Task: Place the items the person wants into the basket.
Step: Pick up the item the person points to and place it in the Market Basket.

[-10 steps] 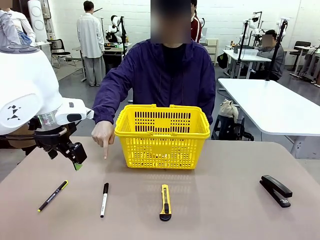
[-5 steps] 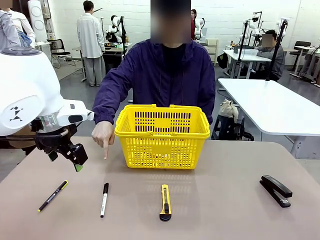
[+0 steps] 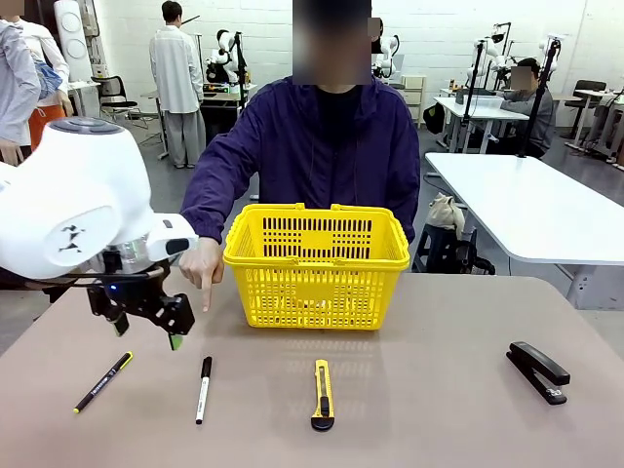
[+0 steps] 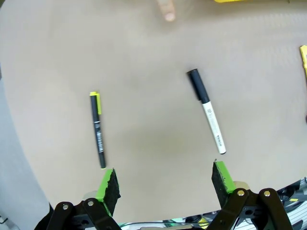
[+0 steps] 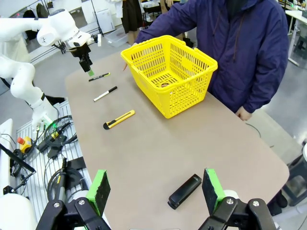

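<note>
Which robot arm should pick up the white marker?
Left, probably. The left gripper hangs open right by the marker, which lies just ahead of its fingers in the left wrist view. The right gripper is open too, but far off near the stapler.

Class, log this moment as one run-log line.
left gripper: open, above pen and marker | right gripper: open, empty | hand: pointing down beside basket

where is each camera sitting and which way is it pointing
Front: between the arms, facing across the table at the person behind the basket; open left gripper shows.
Left wrist: looks down past its own gripper at the marker and pen.
Right wrist: raised at the right end, looking over the stapler toward the basket; open right gripper below.
Shared: marker and pen lie in all three.
</note>
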Motion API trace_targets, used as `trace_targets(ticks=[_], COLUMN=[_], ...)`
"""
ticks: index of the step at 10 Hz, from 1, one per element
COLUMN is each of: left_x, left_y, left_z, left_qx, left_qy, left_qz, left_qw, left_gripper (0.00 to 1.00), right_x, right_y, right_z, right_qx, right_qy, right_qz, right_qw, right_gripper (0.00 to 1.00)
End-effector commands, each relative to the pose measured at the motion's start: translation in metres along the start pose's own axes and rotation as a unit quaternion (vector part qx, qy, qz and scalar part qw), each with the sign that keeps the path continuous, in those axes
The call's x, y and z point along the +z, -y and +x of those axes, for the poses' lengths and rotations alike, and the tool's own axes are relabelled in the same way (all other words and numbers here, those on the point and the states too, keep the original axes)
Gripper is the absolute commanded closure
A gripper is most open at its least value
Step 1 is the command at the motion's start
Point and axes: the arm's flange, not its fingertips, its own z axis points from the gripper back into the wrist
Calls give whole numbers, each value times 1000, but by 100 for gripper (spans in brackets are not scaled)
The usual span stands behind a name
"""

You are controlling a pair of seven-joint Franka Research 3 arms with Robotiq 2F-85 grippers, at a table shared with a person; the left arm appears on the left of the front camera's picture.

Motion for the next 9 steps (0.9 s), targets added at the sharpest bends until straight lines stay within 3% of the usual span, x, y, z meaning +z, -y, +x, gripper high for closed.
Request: trace_targets(ticks=[1,9], left_x=[-18,-78], left_y=[24,46], left_z=[14,14], left_qx=[19,60], left_qy=[-5,-27], left_qz=[-14,-57], left_qw=[1000,996], left_gripper=[0,0], right_x=[-1,-1], right_y=[2,2], right_z=[0,0], right_qx=[8,8], right_qy=[16,16], right_qz=[4,4], right_qw=[1000,1000], right_gripper=[0,0])
